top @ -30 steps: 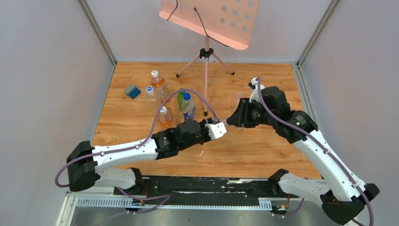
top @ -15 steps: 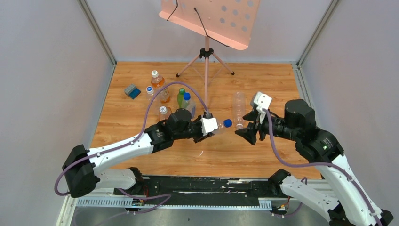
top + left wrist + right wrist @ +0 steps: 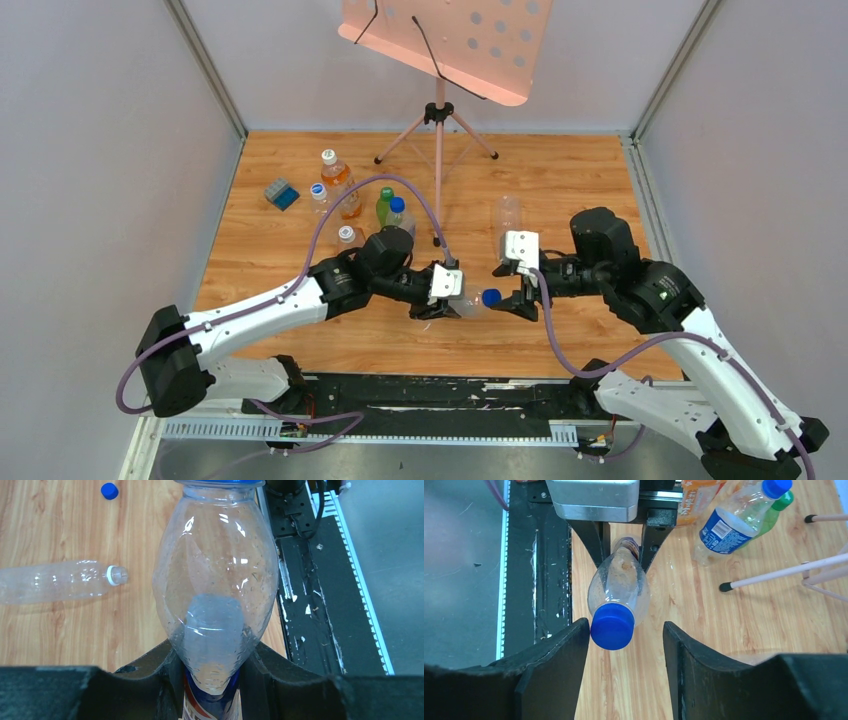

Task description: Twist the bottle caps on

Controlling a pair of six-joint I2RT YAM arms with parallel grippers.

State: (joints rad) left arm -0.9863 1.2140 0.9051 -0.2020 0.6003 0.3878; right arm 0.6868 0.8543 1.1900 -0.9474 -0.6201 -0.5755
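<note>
Both arms have pulled back toward the near table edge since half a second ago. The right pincer point(image 3: 625, 626), which then sat off to the side of the cap, is now lined up on it.

- Left pincer point(image 3: 212, 655): clamped on the lower body of a clear bottle point(image 3: 215, 580), holding it level above the table point(image 3: 560, 180), neck pointing away from this pincer toward the other one.
- Blue cap point(image 3: 612, 626): sits on the neck of the held bottle, at the end farthest from the left pincer and right between the right pincer's fingers.
- Right pincer: jaws apart, straddling the cap. One finger point(image 3: 559, 665) is at the cap's side, touching or just short of it, cannot tell which. The other finger stands clear with a visible gap. Not gripping.
- Empty bottle point(image 3: 55, 582): lying flat on the table off to one side of the left pincer, neck open with a white ring.
- Loose blue cap point(image 3: 109, 490): on the table ahead of the left pincer, past the empty bottle's neck and apart from it.
- Standing bottles point(image 3: 350, 205): grouped behind the left pincer, on the far side of its arm. One with a blue label point(image 3: 724, 527) shows past the left pincer in the right wrist view, near a tripod foot point(image 3: 724, 587).
</note>
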